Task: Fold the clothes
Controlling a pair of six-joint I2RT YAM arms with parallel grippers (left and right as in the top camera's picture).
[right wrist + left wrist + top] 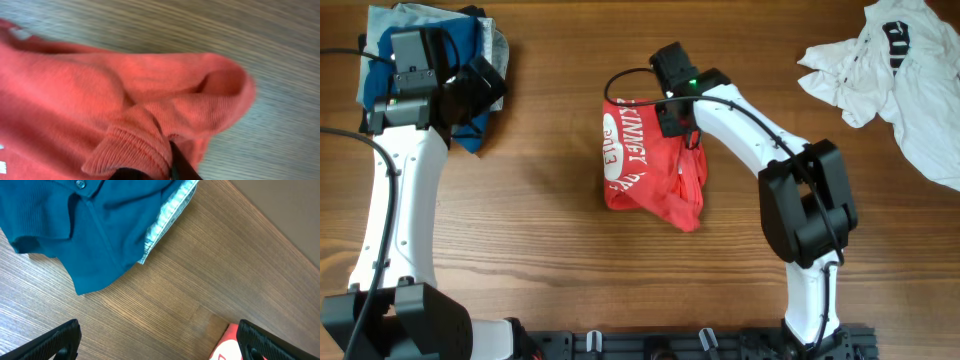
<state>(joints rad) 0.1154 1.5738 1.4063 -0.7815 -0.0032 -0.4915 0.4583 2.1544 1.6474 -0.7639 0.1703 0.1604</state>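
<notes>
Crumpled red T-shirt (655, 185) on wooden surface (560, 240), white print partly readable: "INNEY", seemingly "2013". Ribbed hem pinched between closed right fingers (182, 165); left fingers (50, 342) spread wide.

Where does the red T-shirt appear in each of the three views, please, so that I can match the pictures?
Overhead: the red T-shirt lies crumpled at the centre of the picture.
Left wrist: only a small corner of it shows at the bottom edge, right of centre.
Right wrist: it fills the left and middle of the picture, its ribbed hem at the bottom.
Shared landmark: the wooden table, bare beside the shirt in all three.
</notes>
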